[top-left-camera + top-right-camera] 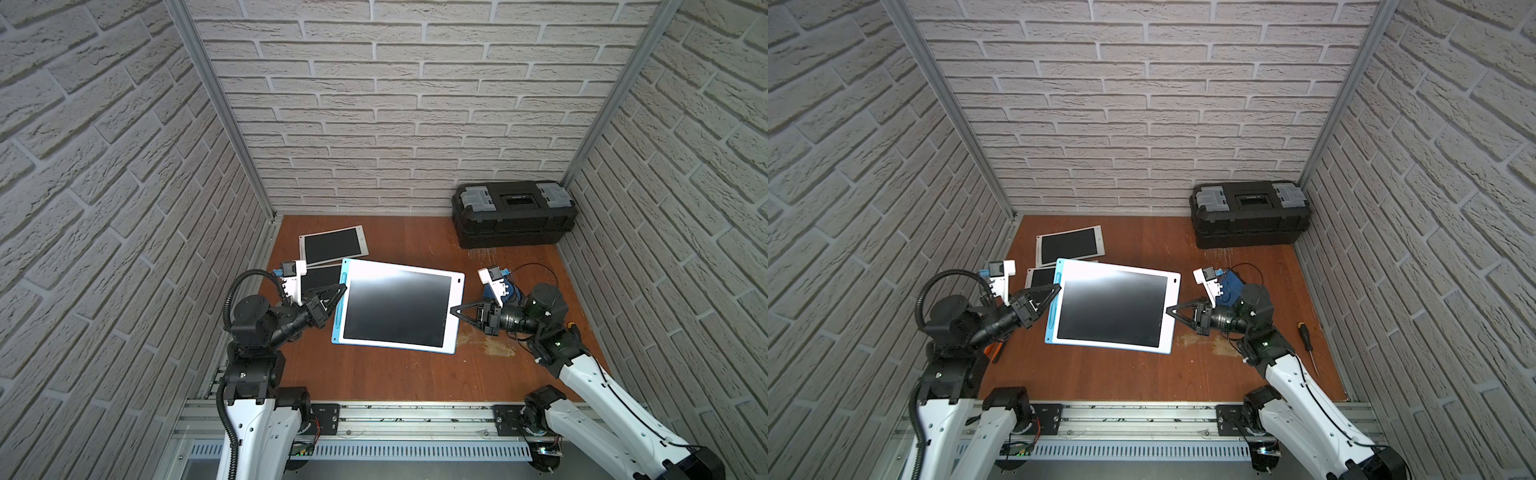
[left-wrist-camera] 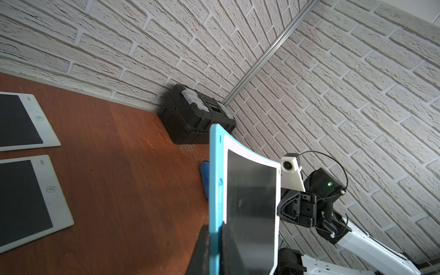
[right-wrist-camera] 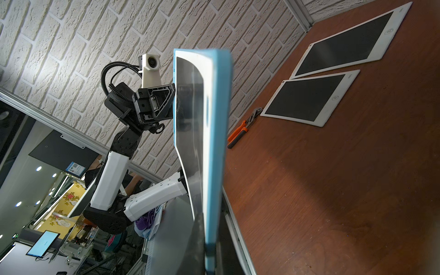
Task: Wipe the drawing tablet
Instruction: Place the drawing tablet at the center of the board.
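Bolted to a metal rail at six o'clock, the left arm and the right arm leaned in over the wooden bench and held a large drawing tablet between them. It hung clear of the boards near the middle, dark screen facing up.

The left gripper had its jaws clamped on the tablet's blue nine o'clock edge. The right gripper had its jaws clamped on the white three o'clock edge; both wrist views showed the slab pinched front and back.

Two smaller white tablets lay flat at about ten o'clock, side by side, the nearer one partly hidden behind the raised tablet in both top views. A black toolbox with grey latches sat in the one o'clock corner against the brick-patterned wall. A blue cloth lay at three o'clock, just behind the right arm's wrist. A screwdriver lay at four o'clock near the side wall, and orange-handled pliers at eight o'clock beside the left arm.
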Available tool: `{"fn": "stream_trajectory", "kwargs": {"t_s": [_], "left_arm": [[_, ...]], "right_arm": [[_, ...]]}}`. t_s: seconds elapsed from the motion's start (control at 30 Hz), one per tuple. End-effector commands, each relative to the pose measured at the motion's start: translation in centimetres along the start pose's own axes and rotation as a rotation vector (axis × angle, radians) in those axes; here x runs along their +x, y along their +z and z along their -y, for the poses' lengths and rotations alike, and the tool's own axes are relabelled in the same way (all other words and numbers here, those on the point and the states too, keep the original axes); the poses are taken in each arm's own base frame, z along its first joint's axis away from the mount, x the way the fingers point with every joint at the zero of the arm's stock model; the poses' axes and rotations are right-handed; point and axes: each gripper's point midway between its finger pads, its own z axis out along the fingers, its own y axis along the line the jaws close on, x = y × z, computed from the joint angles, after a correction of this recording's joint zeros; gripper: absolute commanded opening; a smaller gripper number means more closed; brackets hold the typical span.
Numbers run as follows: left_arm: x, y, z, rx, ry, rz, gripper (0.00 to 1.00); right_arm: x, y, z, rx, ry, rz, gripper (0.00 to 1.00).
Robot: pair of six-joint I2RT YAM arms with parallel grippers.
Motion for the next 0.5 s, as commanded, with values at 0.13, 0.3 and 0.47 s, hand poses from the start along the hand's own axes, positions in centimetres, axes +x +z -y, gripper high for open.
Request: {"fn": "stream_trajectory", "kwargs": {"t_s": [0.13,0.3,0.47], "left_arm": [[-1.4,-0.1,0.4,-0.008,0.076,0.039,0.35],[-1.1,-0.2,-1.6,-0.118,0.063,0.020,0.76],[-0.2,-2.1,-6.3,-0.433,0.050,-0.053,0.82]], "right_arm": [[-2.3,-0.4,-1.7,-0.002,-0.102,0.067,0.02],[-5.0,-0.8,-1.2,0.127,-0.098,0.130,0.02],[-9.3,-1.1,1.5,0.361,-0.056,0.190,0.03]]}}
